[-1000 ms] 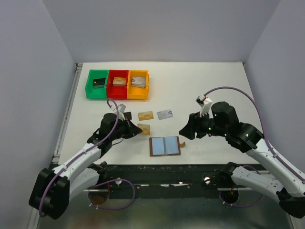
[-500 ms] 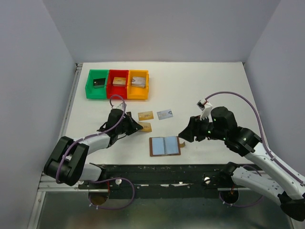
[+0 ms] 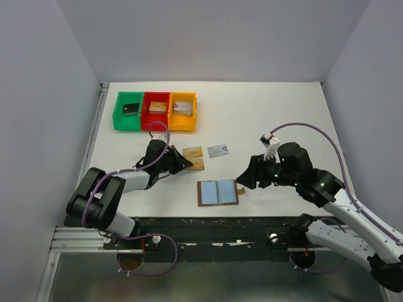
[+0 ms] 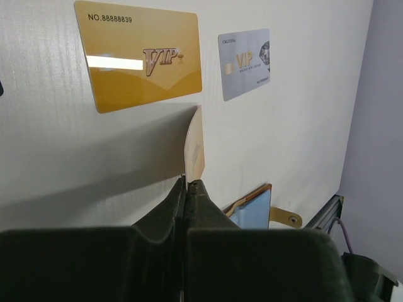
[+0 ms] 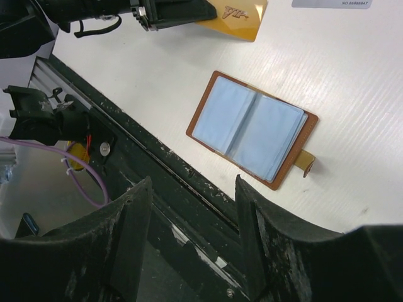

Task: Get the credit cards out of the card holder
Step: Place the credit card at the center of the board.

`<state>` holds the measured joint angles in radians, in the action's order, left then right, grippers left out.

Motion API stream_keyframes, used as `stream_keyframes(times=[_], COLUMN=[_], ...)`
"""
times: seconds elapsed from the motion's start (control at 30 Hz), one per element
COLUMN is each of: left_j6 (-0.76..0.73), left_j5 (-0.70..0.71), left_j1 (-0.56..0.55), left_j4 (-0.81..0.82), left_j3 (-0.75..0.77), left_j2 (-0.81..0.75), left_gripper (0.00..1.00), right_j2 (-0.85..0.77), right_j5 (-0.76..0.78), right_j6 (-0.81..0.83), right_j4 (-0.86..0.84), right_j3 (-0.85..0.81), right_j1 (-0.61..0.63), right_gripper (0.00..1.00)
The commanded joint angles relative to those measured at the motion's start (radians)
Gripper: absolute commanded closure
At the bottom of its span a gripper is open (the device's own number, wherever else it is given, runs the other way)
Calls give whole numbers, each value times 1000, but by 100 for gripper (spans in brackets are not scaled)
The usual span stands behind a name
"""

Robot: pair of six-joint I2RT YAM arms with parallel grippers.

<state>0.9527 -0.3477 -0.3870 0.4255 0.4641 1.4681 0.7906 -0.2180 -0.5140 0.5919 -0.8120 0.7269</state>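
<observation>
Evidently the left gripper (image 4: 189,184) is clamped on a gold credit card (image 4: 195,146). It pinches one end so that the card stands on edge, low at the worktop (image 4: 56,157) and just short of the gold card (image 4: 141,56) lying flat. A silvery card (image 4: 245,63) lies beside that one. The hold reads as a carry toward a set-down next to the cards that are out.

The card holder (image 3: 218,192) lies open with its pale pockets up, near the worktop's front edge and between the two arms. Its tab strap (image 3: 241,189) points toward the right gripper (image 3: 242,178). That gripper hangs high above the tab side with its jaws spread wide and nothing between them, probably ready to steady the holder or draw the next card. Whether the pockets hold more cards cannot be told.

Room is tight at the front. The holder sits close to the dark rail (image 5: 157,182), so a slide toward the robot risks the edge. Behind the laid cards the worktop runs open up to the coloured bins (image 3: 156,111), which are side by side.
</observation>
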Motion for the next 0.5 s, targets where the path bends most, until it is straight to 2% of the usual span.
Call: stream_keyframes(times=[0.0,0.2,0.4,0.47], left_j6=[-12,-15,-31,-38], left_j5=[-36,-48,-45,-42], left_j1=[4,5,14,17], left_j4=[10,13,-17,-34], left_j3=[11,-4,4,8], left_j2=[24,38,29,21], left_gripper=[91,85,64,63], right_j2=[-7,9,15,16], right_j5=[0,5,5,6], right_j6=[20,22,22,22], right_j4=[-18,-18,-18,-18], right_j3=[13,14,14,13], right_j1=[2,2,0,0], right_gripper=[37,37,37,37])
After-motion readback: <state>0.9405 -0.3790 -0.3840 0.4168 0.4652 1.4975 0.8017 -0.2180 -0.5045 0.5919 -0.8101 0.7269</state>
